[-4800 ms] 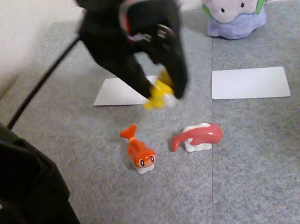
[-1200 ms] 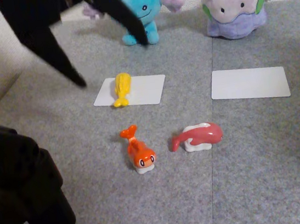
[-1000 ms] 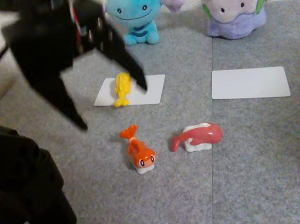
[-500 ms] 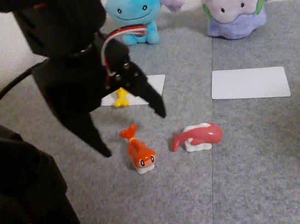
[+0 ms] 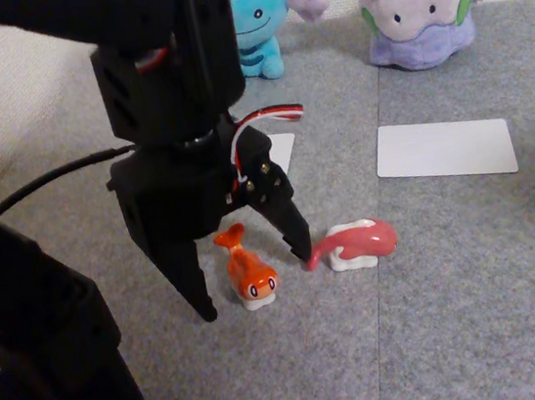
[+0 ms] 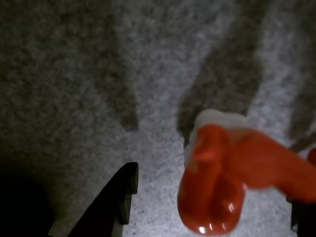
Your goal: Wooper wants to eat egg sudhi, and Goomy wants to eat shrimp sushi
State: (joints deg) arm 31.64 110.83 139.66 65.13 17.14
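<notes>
In the fixed view the black arm fills the left side, and its tool (image 5: 254, 286) hangs low over the grey carpeted tabletop (image 5: 476, 281) with its two fingers spread wide apart, holding nothing. The left finger's tip comes down near the carpet just left of the shrimp sushi (image 5: 247, 272); the right finger's tip sits just right of it, close to the tail end of the pink-red piece on white rice (image 5: 352, 244) — whether it touches that piece cannot be told. The shrimp sushi stands between the fingers on its white rice base, eyes toward the near side and forked tail pointing far.

In the wrist view the same orange toy (image 6: 217, 192) looms blurred and close, right of one dark finger (image 6: 111, 202) that rises from the lower left, with carpet between them; the second finger is a dark sliver at the right edge.

Farther back in the fixed view, a corner of a white card (image 5: 282, 149) peeks out from behind the arm. Wooper (image 5: 258, 19) sits at the far edge, its left half hidden by the arm. To the right lies a second white card (image 5: 445, 149), bare — and beyond it, at the far right, Goomy (image 5: 416, 5) sits upright facing the near side.
</notes>
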